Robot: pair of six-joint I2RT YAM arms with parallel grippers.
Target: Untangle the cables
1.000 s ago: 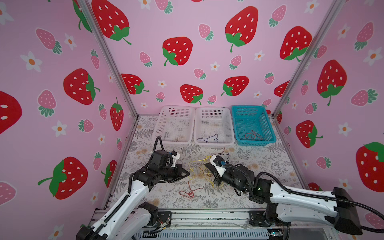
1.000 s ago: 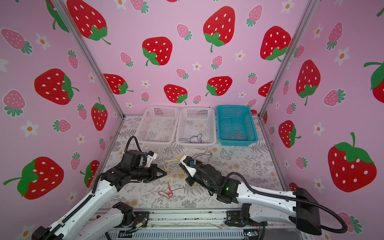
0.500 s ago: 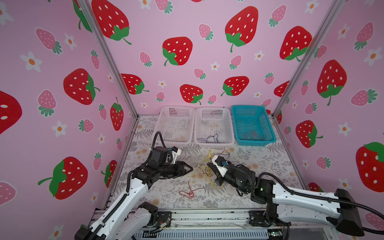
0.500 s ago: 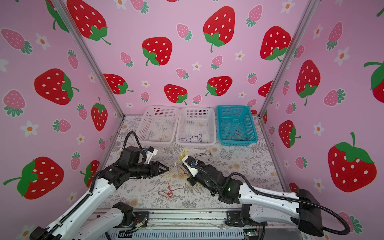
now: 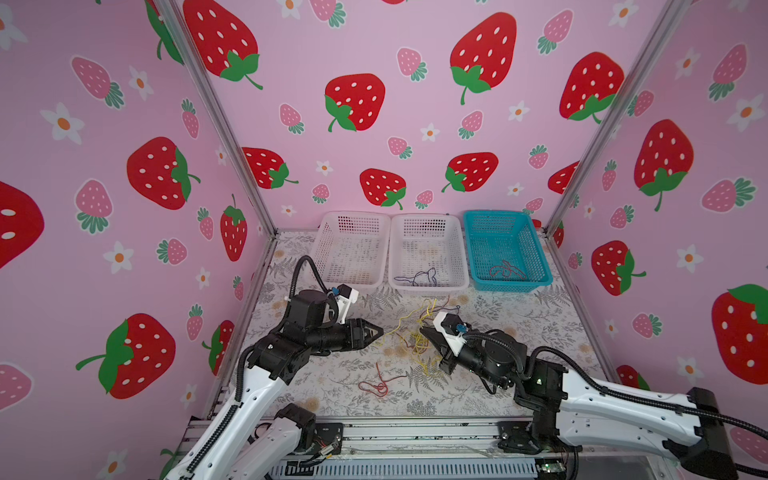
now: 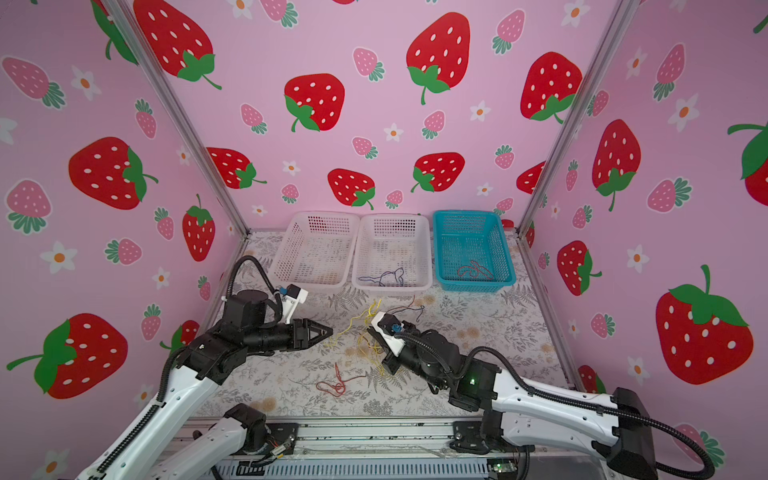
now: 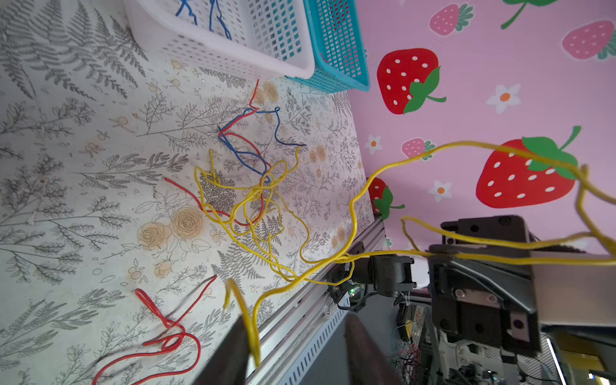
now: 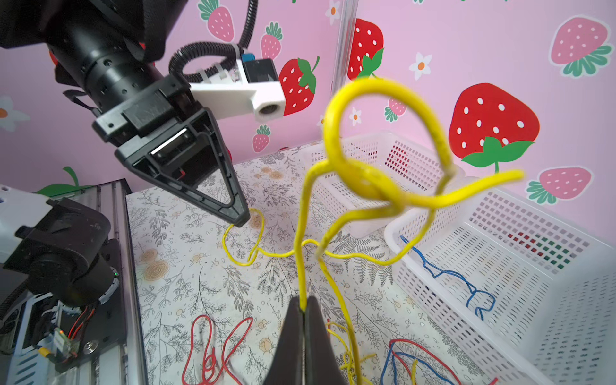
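Pinching a yellow cable (image 8: 301, 260) in the closed right gripper (image 8: 304, 310), left gripper (image 7: 295, 333) open nearby, the robot is working a mid-table tangle (image 7: 246, 196); a blue cable (image 5: 415, 277) and a red cable (image 5: 507, 270) are lying in baskets (image 5: 428, 286).

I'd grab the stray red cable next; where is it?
In both top views the stray red cable lies on the floral table near its front edge, about mid-width, just nearer the camera than the yellow tangle.

Cables (image 5: 419, 341): yellow cable (image 8: 301, 240) lifted, tangled with red, blue; red cable (image 5: 376, 384) apart, flat.
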